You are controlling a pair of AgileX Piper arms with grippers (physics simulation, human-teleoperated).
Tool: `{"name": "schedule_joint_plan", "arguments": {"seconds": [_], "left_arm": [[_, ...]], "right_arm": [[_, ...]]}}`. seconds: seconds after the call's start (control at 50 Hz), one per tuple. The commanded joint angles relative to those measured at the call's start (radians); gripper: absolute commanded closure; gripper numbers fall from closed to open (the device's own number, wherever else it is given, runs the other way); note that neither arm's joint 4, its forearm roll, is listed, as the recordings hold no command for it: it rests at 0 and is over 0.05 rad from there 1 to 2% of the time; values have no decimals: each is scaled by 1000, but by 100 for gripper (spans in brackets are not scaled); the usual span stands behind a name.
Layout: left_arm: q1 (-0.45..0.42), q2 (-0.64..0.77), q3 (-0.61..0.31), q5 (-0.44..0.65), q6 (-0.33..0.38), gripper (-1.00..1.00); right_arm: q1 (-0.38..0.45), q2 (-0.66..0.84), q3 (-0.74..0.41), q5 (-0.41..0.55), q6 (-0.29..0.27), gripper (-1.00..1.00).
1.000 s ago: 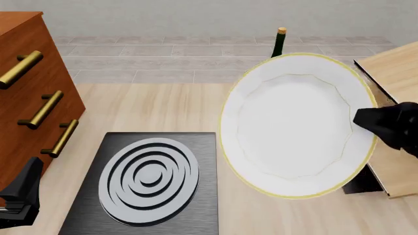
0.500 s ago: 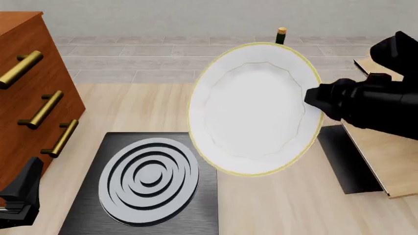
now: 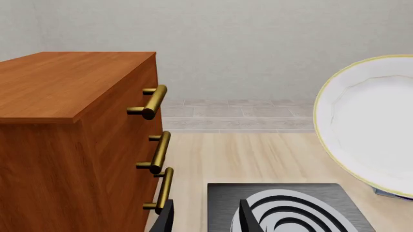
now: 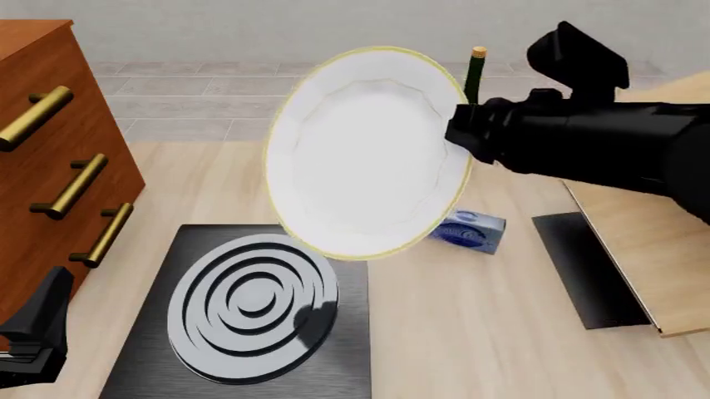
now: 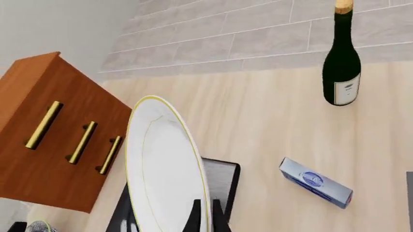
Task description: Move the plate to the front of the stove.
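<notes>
The plate (image 4: 361, 162) is hanging tilted from the right gripper (image 4: 457, 133), whose fingers are pinching its rim, having swung leftward from the board side. It is now riding above the stove (image 4: 249, 312) below, nearing placement; the left gripper (image 3: 203, 220) is idling, parted.

Wooden drawer chest (image 4: 50, 158), dark wine bottle (image 5: 341, 63), blue box (image 4: 468, 230), black mat (image 4: 588, 270), wooden board (image 4: 654, 249)
</notes>
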Motion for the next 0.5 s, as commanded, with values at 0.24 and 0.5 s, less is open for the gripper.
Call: {"name": "schedule_joint_plan", "arguments": {"seconds": [0.24,0.5], "left_arm": [[0,0,0,0,0,-100],[0,0,0,0,0,-100]], "right_arm": [[83,198,-141,-129,45,100],[88,292,-165,-262,120,100]]}}
